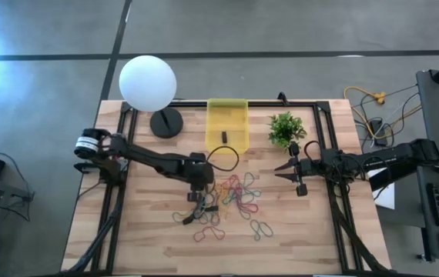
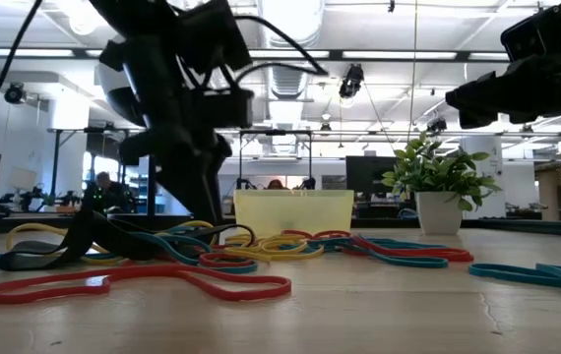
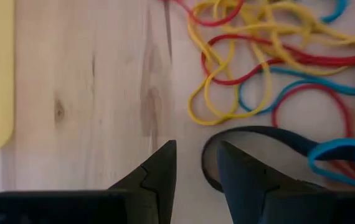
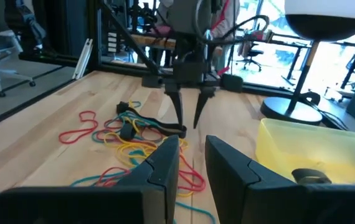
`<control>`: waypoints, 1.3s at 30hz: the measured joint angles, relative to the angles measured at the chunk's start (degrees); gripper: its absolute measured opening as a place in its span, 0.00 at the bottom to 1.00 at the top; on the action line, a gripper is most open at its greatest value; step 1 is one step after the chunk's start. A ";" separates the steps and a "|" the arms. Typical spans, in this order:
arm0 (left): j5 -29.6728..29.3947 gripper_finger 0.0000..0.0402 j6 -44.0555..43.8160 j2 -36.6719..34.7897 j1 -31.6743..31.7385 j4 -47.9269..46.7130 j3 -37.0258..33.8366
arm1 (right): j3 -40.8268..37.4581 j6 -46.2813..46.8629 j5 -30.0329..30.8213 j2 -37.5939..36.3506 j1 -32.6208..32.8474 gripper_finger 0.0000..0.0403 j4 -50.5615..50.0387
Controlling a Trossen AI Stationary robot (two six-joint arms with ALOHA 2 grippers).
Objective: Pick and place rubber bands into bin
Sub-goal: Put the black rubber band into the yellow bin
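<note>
Red rubber bands (image 2: 133,285) sprawl closest on the table (image 1: 150,246), in front of the left gripper (image 3: 196,163), fingers spread over a black band (image 3: 258,134) near the bin (image 1: 227,123); right gripper (image 1: 297,178) hovers, slightly parted.
</note>
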 joint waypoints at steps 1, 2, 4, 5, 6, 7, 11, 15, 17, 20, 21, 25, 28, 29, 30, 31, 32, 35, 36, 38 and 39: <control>-0.10 0.25 0.00 0.41 0.00 0.05 0.01 | 0.00 0.07 -0.01 -0.01 0.01 0.17 -0.04; -0.08 0.25 0.00 0.95 0.00 0.00 0.01 | 0.00 0.06 0.00 -0.01 0.00 0.17 0.03; -0.05 0.25 0.00 1.87 -0.02 -0.06 0.03 | 0.00 0.06 -0.01 -0.01 -0.01 0.17 0.00; -0.05 0.25 0.00 2.38 -0.02 -0.14 0.03 | 0.00 0.06 -0.03 0.04 0.01 0.17 -0.01; -0.01 0.25 0.01 2.87 -0.02 -0.09 0.04 | 0.00 0.03 -0.01 0.06 -0.01 0.17 0.06; -0.03 0.25 0.03 3.15 -0.02 -0.06 0.10 | 0.00 0.01 -0.03 0.08 -0.01 0.17 0.00; -0.26 0.23 0.03 3.74 -0.04 -0.02 0.29 | 0.00 0.04 -0.03 0.08 -0.01 0.17 0.00; -0.95 0.11 1.13 3.43 -0.15 -0.03 0.27 | 0.00 -0.06 -0.03 0.08 -0.01 0.17 0.00; -1.53 0.03 2.36 3.37 -0.15 0.07 0.23 | 0.00 -0.01 -0.05 0.08 -0.01 0.17 0.02; -2.82 0.01 3.04 3.37 -0.09 -0.06 0.34 | 0.00 0.01 -0.05 0.08 -0.01 0.17 0.02; -3.70 0.01 3.08 3.37 -0.09 -0.12 0.43 | 0.00 0.05 -0.05 0.08 -0.01 0.17 0.02; -5.23 0.00 3.13 2.77 0.00 0.01 1.21 | 0.00 0.06 -0.18 0.08 0.00 0.17 0.02; -5.34 0.00 3.63 1.53 -0.04 0.46 2.59 | 0.00 -0.07 -0.18 0.08 0.01 0.17 0.00; -5.83 0.00 3.75 1.21 -0.05 0.34 3.15 | 0.00 -0.09 -0.18 0.08 0.01 0.17 0.00; -6.49 0.00 4.27 0.79 -0.07 0.29 3.72 | 0.01 -0.09 -0.16 0.09 -0.01 0.17 0.00; -6.84 0.00 4.77 0.37 -0.04 0.31 4.33 | 0.02 -0.09 -0.18 0.10 0.01 0.17 -0.04; -7.55 0.00 5.24 -0.02 -0.04 0.30 5.00 | 0.00 -0.09 -0.18 0.10 0.01 0.17 -0.05; -9.35 0.00 6.96 -1.58 -0.04 0.43 7.01 | 0.02 -0.04 -0.16 0.10 0.00 0.17 -0.05; -9.83 0.00 7.62 -2.15 -0.04 0.48 7.49 | 0.02 -0.07 -0.16 0.12 0.01 0.17 -0.05; -11.21 0.00 8.85 -2.95 -0.04 0.40 8.76 | 0.02 -0.06 -0.16 0.10 -0.01 0.17 -0.05; -11.91 0.00 9.30 -3.49 -0.04 0.74 9.18 | 0.02 -0.04 -0.16 0.10 -0.01 0.17 -0.07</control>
